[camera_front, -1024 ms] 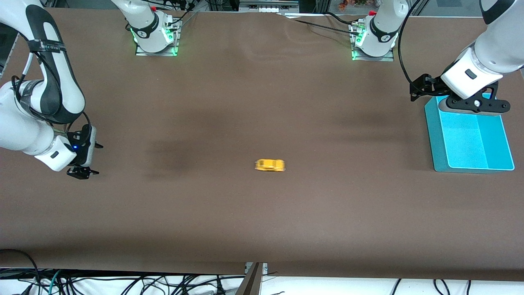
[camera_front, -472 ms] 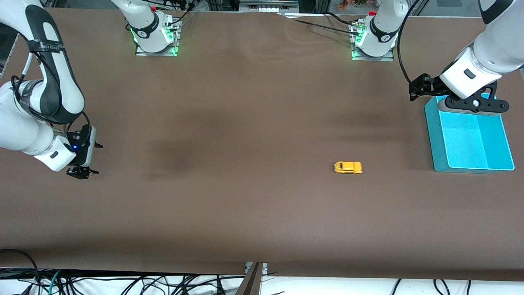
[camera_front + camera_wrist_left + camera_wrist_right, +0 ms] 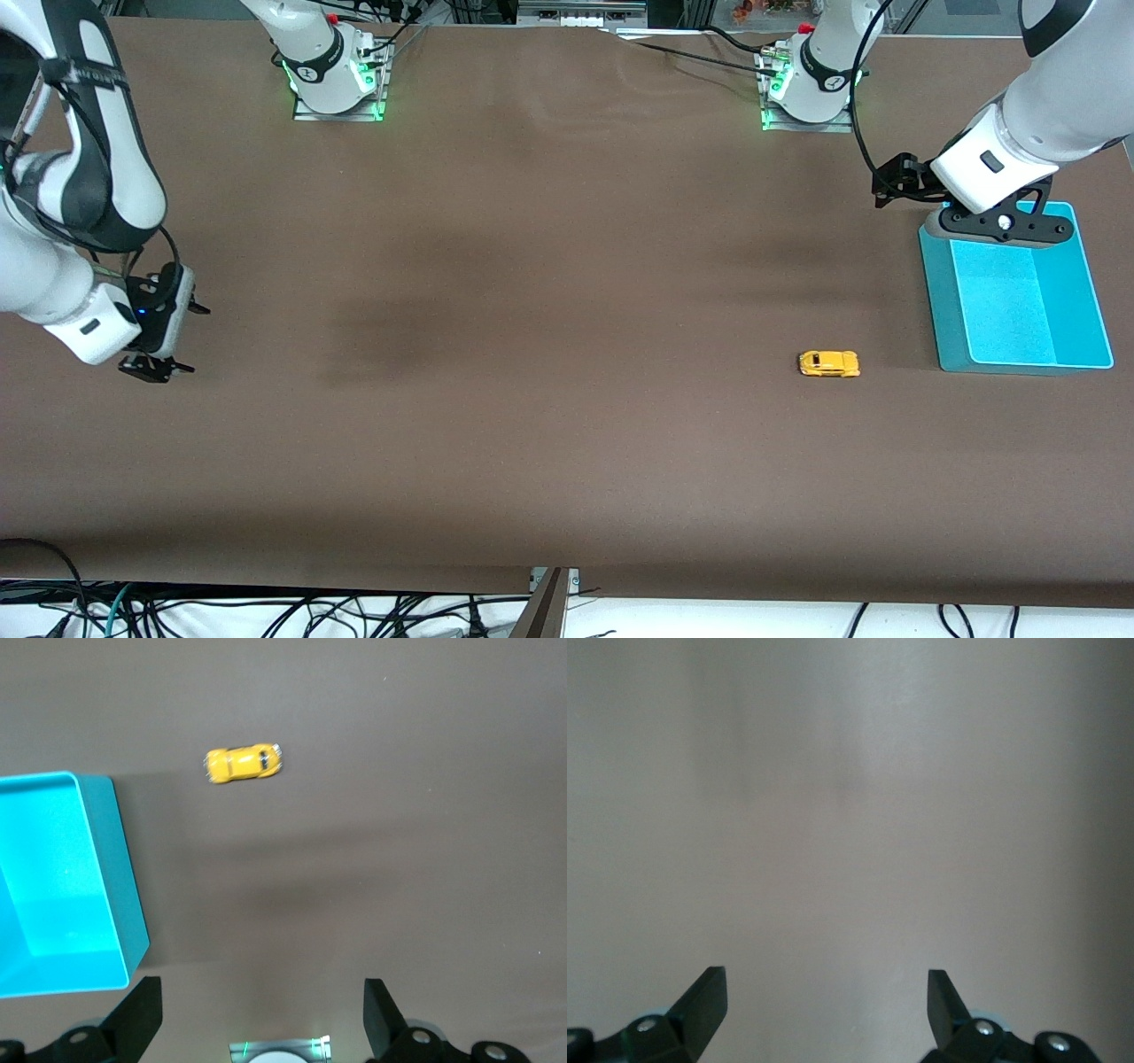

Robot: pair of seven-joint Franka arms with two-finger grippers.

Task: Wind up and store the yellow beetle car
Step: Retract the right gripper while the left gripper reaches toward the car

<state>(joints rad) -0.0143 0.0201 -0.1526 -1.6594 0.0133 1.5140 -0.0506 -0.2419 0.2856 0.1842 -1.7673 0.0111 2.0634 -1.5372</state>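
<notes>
The yellow beetle car [image 3: 828,363] stands on its wheels on the brown table, a short way from the near corner of the teal bin [image 3: 943,301], on the bin's side toward the right arm's end. It also shows in the left wrist view [image 3: 243,764], apart from the bin [image 3: 124,895]. My left gripper [image 3: 1001,223] hangs open and empty over the bin's end nearest the arm bases; its fingers [image 3: 142,1001] hold nothing. My right gripper [image 3: 189,338] is open and empty high over the table at the right arm's end [image 3: 827,992].
The bin holds nothing that shows. The two arm bases [image 3: 337,71] [image 3: 806,84] stand along the table's edge farthest from the front camera. Cables hang below the table's near edge [image 3: 266,611].
The car has rolled from the table's middle toward the left arm's end and stands near the bin. Both grippers have shifted slightly; each stays open.
</notes>
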